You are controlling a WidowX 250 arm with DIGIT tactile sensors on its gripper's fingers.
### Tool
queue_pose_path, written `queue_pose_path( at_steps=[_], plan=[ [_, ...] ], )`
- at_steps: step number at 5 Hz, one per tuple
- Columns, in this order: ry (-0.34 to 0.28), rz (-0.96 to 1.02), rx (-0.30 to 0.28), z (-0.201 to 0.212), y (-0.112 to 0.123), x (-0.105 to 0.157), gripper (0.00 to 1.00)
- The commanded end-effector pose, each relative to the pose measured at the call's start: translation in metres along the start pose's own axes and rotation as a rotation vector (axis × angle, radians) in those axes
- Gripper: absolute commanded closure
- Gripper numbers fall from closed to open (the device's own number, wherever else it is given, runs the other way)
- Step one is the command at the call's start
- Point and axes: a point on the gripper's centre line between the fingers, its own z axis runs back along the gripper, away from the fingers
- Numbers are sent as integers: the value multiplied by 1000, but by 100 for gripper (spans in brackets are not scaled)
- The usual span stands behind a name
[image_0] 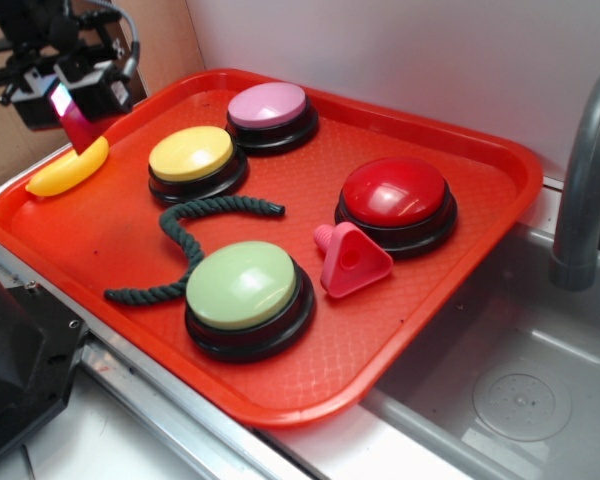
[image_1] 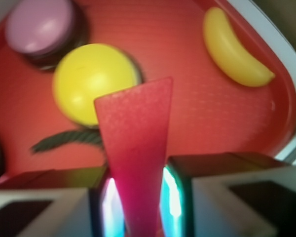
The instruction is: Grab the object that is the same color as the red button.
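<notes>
I have the black two-fingered gripper [image_0: 77, 100] clamped on the small red plastic wedge [image_1: 135, 148], raised above the far left corner of the tray. In the wrist view the wedge juts out from between the jaws, wider at its free end, its flat face finely pebbled and matte. So I judge the grab itself made; what remains is to keep the squeeze firm and lift straight, since a tapering piece of hard plastic could slide out of the pads.

Just below the wedge's tip lies the smooth yellow plastic banana [image_0: 68, 171], curved, near the tray's rim; whether they touch I cannot tell. Beyond it sit the yellow domed button [image_0: 191, 154] and the pale pink domed button [image_0: 268, 105], each on a round black base. The large glossy red dome button [image_0: 395, 192] stands well apart, across the orange-red plastic tray [image_0: 380, 360] with its waffle-textured floor. A twisted dark green rope [image_0: 185, 238] curls between the buttons.
</notes>
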Motion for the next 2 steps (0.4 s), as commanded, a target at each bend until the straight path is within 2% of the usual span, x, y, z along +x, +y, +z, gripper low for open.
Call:
queue_pose_path(
  at_steps=[1, 2],
  plan=[
    [-24, -300, -84, 39, -41, -27, 100],
    [-32, -323, -53, 36, -41, -30, 100]
  ],
)
